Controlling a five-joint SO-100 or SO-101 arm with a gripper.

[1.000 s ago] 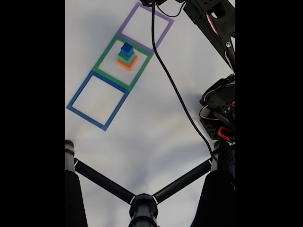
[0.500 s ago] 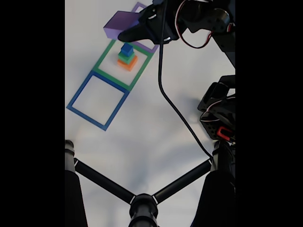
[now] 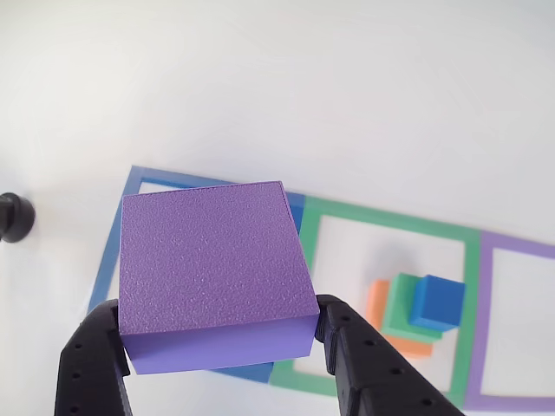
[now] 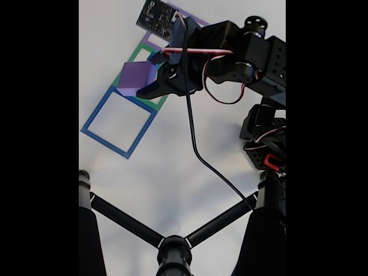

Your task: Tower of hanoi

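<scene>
the gripper [image 3: 217, 347] is clamped on the purple block [image 3: 212, 264], one black finger [image 3: 91, 364] on each side face, and the block is held clear of the white table [image 3: 286, 78]. in the fixed view the same purple block [image 4: 135, 76] sits at the arm's tip, at about 11 o'clock from frame centre, over the border between the green frame [image 4: 127, 63] and the blue frame [image 4: 118, 122].

in the other view the small stack stands inside the green frame [image 3: 390, 230] at about 4 o'clock from the held block: orange block [image 3: 375, 303] at the base, green block [image 3: 397, 299] on it, blue block [image 3: 436, 302] on top. the purple frame [image 3: 486, 321] lies at the right edge; the blue frame [image 3: 121, 212] is partly hidden behind the held block.

judged step: transport of the largest block, apparently toward the blue frame; the target is a guess, not confirmed.

next move calls for carrying on until the block is centred over the blue frame, lowering it flat to the table, then parting the fingers. care: the descent should stay clear of the stack in the neighbouring frame. the block looks square in the grip, so it should set down without tipping.
</scene>
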